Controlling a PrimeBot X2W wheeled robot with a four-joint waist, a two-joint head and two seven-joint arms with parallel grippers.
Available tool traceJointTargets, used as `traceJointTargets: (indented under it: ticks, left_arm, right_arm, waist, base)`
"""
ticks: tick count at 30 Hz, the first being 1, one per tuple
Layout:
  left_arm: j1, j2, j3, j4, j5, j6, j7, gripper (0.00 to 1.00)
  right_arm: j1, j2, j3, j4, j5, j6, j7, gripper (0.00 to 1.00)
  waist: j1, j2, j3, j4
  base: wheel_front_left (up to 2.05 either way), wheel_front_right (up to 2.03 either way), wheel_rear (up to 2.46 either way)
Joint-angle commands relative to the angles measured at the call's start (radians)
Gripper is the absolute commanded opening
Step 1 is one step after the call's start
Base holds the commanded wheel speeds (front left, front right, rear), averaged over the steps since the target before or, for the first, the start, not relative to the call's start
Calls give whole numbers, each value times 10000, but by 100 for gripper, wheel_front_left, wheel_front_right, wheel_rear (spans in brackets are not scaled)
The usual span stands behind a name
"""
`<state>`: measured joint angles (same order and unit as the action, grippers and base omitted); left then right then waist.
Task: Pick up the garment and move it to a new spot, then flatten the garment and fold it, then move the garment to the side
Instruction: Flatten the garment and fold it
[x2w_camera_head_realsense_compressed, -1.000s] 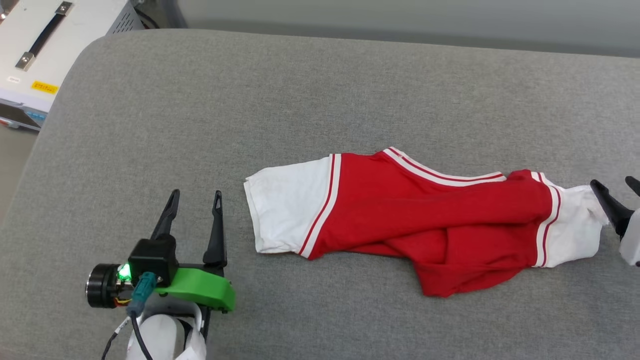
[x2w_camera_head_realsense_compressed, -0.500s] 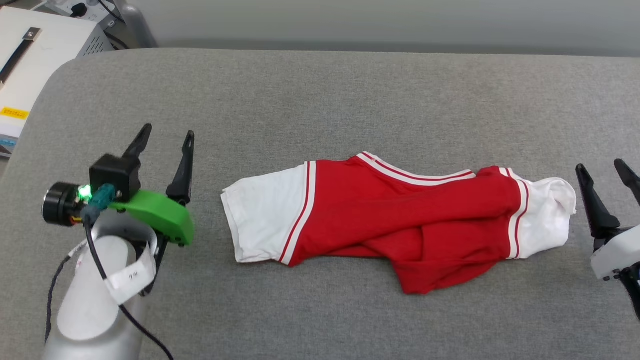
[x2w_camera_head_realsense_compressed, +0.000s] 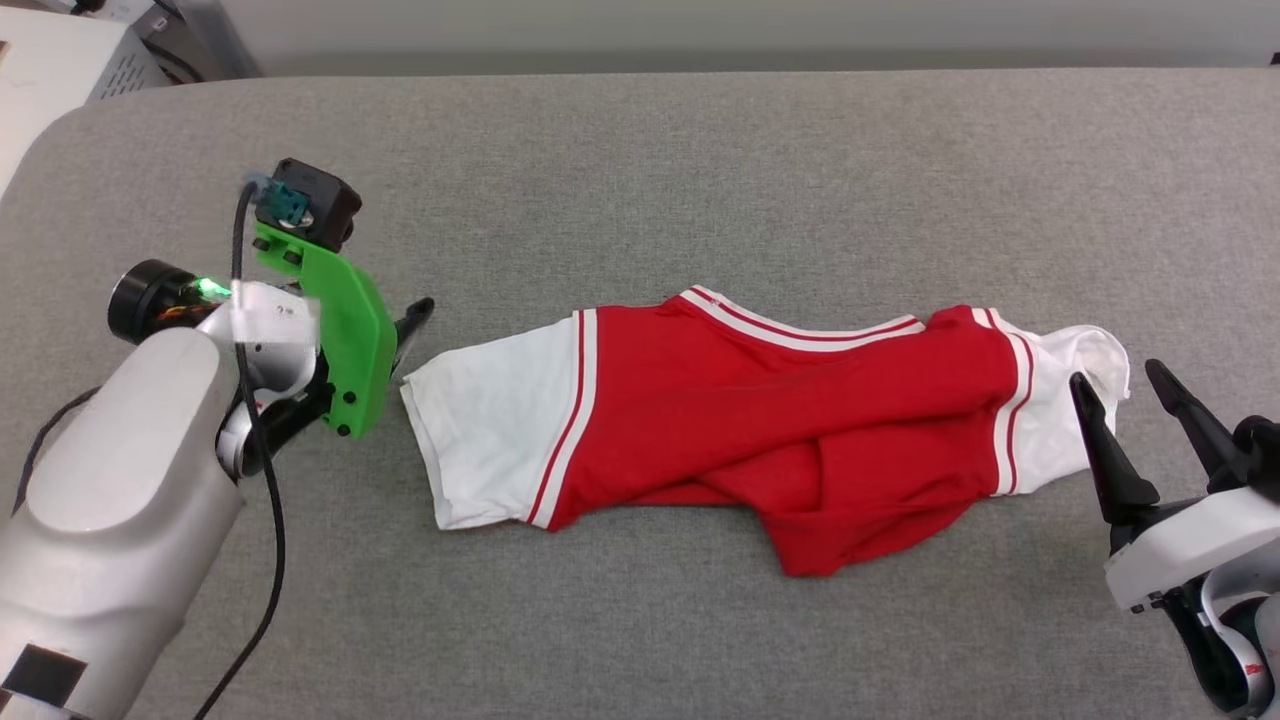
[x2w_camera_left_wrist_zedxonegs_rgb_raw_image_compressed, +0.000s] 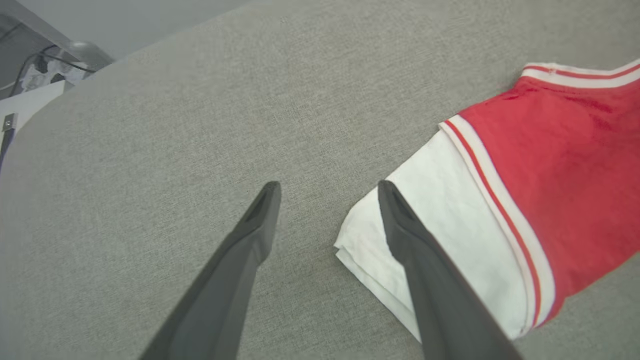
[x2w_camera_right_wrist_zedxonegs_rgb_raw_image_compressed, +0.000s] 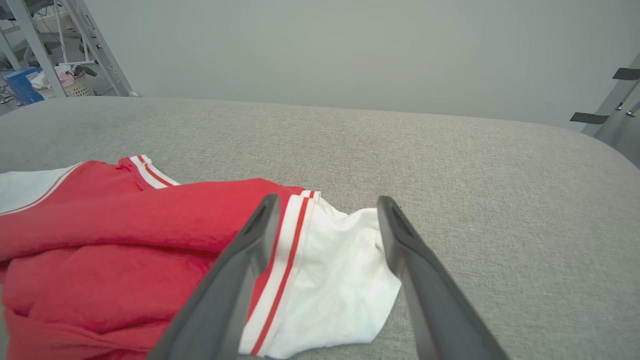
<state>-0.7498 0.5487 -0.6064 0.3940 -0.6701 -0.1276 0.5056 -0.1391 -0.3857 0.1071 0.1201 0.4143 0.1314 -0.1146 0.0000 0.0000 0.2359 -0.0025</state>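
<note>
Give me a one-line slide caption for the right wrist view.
Right gripper, jaws open, frames the white sleeve of the crumpled red garment lying on the grey fabric surface.

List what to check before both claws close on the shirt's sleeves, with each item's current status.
1. Left claw open: ok, fingers apart.
2. Right claw open: ok, fingers apart.
3. Left claw at the garment's left sleeve: ok, one finger over its corner.
4. Right sleeve between the right claw's fingers: not yet, claw still above and short of it.
5. Fingers touching cloth: not yet.
6. Garment lying flat: not ok, red body bunched and twisted.
</note>
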Motion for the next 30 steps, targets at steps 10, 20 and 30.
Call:
traceJointTargets:
  ticks: [10, 20, 30]
  left_arm:
    - [-935, 632, -2057, 665, -1630, -30, 1684, 100]
    - [-995, 614, -3839, 1858, -1958, -30, 1231, 0]
    - [-2136, 985, -3470, 2433, -1958, -30, -1055, 0]
  right_arm:
    - [-67, 159, 87, -263, -172, -7, 181, 100]
    - [-162, 259, 177, -27, -85, -7, 68, 100]
    - [27, 365, 58, 142, -50, -7, -82, 100]
  waist:
    - [0, 0, 735, -614]
    - [0, 0, 995, -831]
    - [0, 0, 650, -719]
  base:
    - [0, 0, 0]
    - [0, 0, 0]
    - [0, 0, 0]
